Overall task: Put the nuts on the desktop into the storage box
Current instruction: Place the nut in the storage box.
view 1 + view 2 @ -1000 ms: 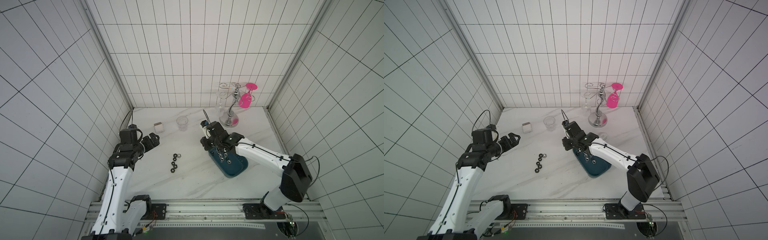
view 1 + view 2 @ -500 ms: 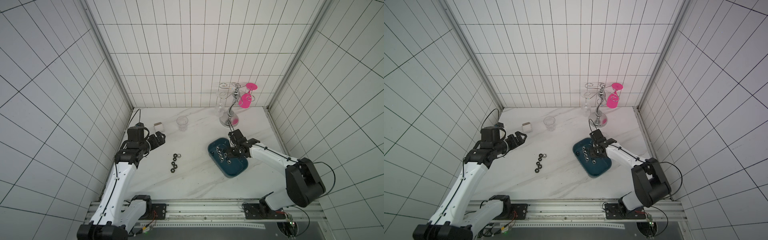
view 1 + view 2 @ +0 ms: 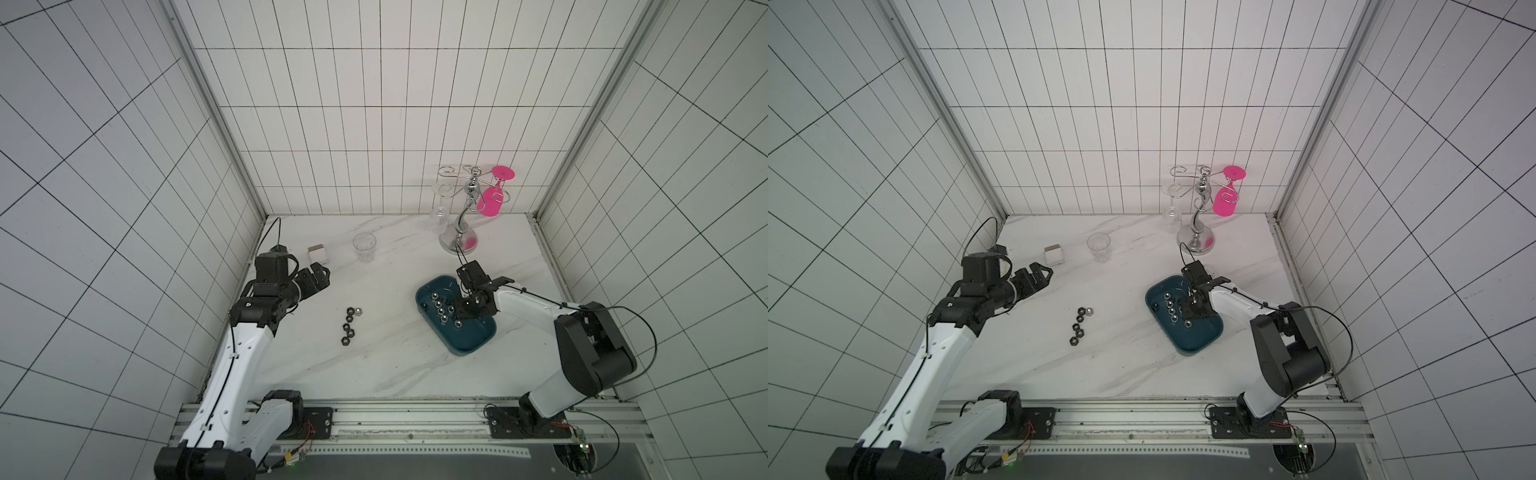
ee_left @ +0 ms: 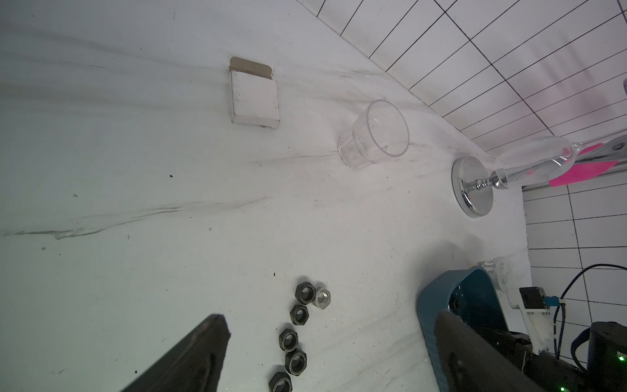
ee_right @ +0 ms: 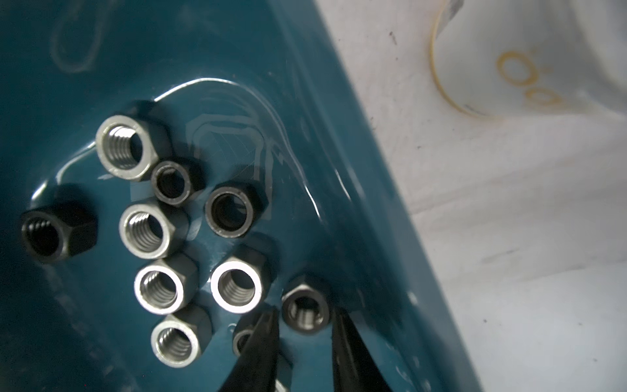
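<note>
The storage box (image 3: 473, 338) lies flat on the desktop (image 3: 395, 374), right of centre, rim up, with its long axis slanting from far-left to near-right, toward the right arm's base. It's dark teal and glossy, with rounded corners and a low wall. Inside is a cluster of nuts (image 5: 152, 230), all lying holes-up with threads showing, some bright silver, some black, bunched in the far half. Right down among them is the right gripper (image 5: 304, 319), jaws only narrowly parted. One dark nut (image 5: 305, 305) sits on the box floor between the tips, and it looks loose rather than pinched. Over on the left, a row of six nuts (image 3: 350, 326) waits on the marble, five black and one silver at the far end. The row runs far to near, and every nut lies flat. Bare marble separates that row from the box. The left gripper (image 3: 322, 276) hovers beyond the row with jaws spread wide, holding nothing. Just past it stands a small white carton (image 3: 319, 254), and a clear tumbler (image 3: 365, 247) stands beside that. At the back wall is a chrome glass rack (image 3: 458, 241) with a pink glass (image 3: 492, 199) hanging upside down. A white jar (image 5: 509, 57) sits just beside the box's rim. In both top views the right arm covers part of the box's far end.
</note>
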Robot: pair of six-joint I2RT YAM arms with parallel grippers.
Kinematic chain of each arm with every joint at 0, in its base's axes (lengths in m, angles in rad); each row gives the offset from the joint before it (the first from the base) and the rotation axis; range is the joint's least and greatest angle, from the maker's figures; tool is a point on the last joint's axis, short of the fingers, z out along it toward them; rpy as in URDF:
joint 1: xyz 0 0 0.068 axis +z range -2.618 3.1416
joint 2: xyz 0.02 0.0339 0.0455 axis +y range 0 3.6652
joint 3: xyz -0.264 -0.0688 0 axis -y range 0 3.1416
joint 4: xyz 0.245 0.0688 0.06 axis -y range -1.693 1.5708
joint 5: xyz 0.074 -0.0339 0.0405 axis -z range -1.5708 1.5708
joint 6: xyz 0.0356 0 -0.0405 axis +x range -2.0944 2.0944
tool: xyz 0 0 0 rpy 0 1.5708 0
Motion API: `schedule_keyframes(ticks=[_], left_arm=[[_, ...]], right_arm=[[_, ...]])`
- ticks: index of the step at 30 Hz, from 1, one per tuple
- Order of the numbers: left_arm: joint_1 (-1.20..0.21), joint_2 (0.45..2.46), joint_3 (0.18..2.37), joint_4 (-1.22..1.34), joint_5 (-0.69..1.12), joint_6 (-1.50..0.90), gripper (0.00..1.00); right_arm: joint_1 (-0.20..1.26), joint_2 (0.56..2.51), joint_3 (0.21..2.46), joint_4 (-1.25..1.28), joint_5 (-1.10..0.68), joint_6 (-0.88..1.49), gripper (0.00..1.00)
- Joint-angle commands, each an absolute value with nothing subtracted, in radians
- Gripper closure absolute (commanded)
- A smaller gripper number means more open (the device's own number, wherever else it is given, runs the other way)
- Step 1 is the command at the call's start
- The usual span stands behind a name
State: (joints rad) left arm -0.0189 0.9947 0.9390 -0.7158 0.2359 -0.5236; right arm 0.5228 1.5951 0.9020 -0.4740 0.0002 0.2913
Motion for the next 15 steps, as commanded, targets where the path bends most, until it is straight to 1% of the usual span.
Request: schedule_keyframes(ticks=[1, 2, 7, 10, 13, 15], left_arm=[[-0.023, 0.997, 0.974, -0.712, 0.222, -0.511, 0.02], [-0.023, 0.997, 0.976, -0.713, 0.221, -0.511, 0.02], [-0.023, 0.992, 0.981, -0.725, 0.21, -0.504, 0.02], [-0.022, 0.985, 0.982, -0.728, 0.199, -0.5, 0.02], [-0.021, 0.979, 0.984, -0.733, 0.191, -0.497, 0.02], [-0.021, 0.976, 0.986, -0.74, 0.187, -0.496, 0.02]], right_arm=[[0.516, 1.568, 0.94, -0.507, -0.005, 0.278, 0.63], [0.516, 1.557, 0.95, -0.517, -0.005, 0.273, 0.61], [0.549, 1.479, 1.002, -0.54, -0.024, 0.274, 0.59], [0.657, 1.474, 1.055, -0.529, -0.049, 0.249, 0.56], [0.771, 1.526, 1.135, -0.535, -0.028, 0.224, 0.54], [0.821, 1.564, 1.175, -0.51, -0.04, 0.223, 0.53]])
